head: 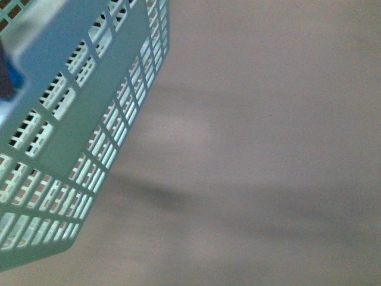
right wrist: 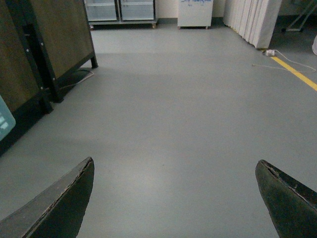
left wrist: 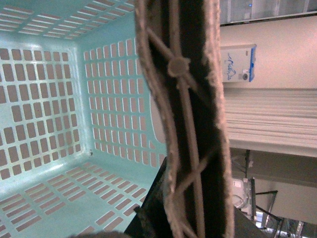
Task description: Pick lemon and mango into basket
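The light turquoise basket (head: 65, 125) hangs tilted, close to the front camera at the left, with its slotted wall facing me. In the left wrist view I look into the basket (left wrist: 54, 124), and its visible lattice floor holds nothing. One brown ribbed finger of mine (left wrist: 190, 99) runs across the foreground there, and my left gripper (left wrist: 193, 225) is shut on the basket. My right gripper (right wrist: 176, 198) is open over bare grey floor, with one dark fingertip (right wrist: 69, 201) at each side and nothing between them. The lemon and the mango are out of view.
A wooden cabinet on a black frame (right wrist: 44, 44) stands beside the right gripper. Glass-door fridges (right wrist: 119, 10), a white unit (right wrist: 195, 12), a folded white screen (right wrist: 252, 20) and a yellow floor line (right wrist: 297, 73) lie farther off. The blurred floor (head: 268, 149) fills the front view.
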Tool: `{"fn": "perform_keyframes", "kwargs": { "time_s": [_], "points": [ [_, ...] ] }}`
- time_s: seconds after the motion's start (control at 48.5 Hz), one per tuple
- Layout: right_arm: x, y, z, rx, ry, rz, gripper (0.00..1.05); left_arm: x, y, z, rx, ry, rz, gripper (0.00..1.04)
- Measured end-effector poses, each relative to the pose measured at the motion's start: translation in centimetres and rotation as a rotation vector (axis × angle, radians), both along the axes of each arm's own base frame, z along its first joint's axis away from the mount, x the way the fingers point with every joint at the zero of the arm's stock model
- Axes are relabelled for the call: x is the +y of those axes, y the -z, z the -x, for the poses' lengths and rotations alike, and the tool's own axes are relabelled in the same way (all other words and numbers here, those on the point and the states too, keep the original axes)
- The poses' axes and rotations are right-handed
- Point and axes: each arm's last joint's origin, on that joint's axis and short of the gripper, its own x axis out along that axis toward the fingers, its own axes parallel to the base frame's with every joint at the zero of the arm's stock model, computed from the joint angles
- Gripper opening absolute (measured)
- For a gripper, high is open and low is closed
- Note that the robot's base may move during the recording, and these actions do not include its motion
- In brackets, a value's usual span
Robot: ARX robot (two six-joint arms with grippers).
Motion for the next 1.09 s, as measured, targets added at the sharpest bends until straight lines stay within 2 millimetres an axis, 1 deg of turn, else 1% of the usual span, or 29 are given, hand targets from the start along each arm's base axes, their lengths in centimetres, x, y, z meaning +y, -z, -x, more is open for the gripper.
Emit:
{"fn": "perform_keyframes", "kwargs": {
  "time_s": [0.124, 0.227, 1.092],
  "points": [
    [0.0, 0.0, 0.0, 0.000, 0.000, 0.000, 0.96, 0.1, -1.6, 1.0, -0.029, 0.010, 0.004, 0.05],
    [0.0, 0.0, 0.0, 0.000, 0.000, 0.000, 0.96, 0.1, -2.3, 1.3, -0.052, 0.012, 0.009, 0.05],
    [0.0, 0.0, 0.0, 0.000, 0.000, 0.000, 0.96, 0.1, -2.2, 1.3, -0.044, 0.010, 0.005, 0.05]
  ]
}}
